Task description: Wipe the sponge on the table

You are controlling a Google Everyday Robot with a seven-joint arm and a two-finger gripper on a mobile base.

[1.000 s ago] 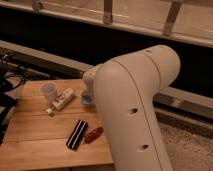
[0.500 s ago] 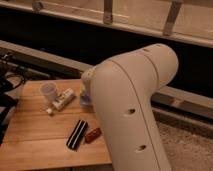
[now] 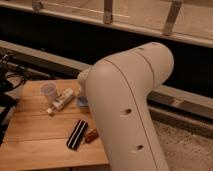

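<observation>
The big white arm (image 3: 131,110) looms over the plank tabletop (image 3: 40,137). Its end effector (image 3: 83,86) hangs by the far right edge, mostly hidden; I cannot tell its opening. The pale blue sponge (image 3: 81,103) is held in the end effector.

High view, down past near arm (image 3: 125,115) onto table (image 3: 35,136), end effector behind arm

The whitish gripper (image 3: 82,91) is sitting at the white arm's (image 3: 125,110) left edge, holding the pale blue sponge (image 3: 81,103). Nearer the camera than the gripper, a black-and-white striped block (image 3: 77,134) is lying on the light-brown planked table (image 3: 35,142).
</observation>
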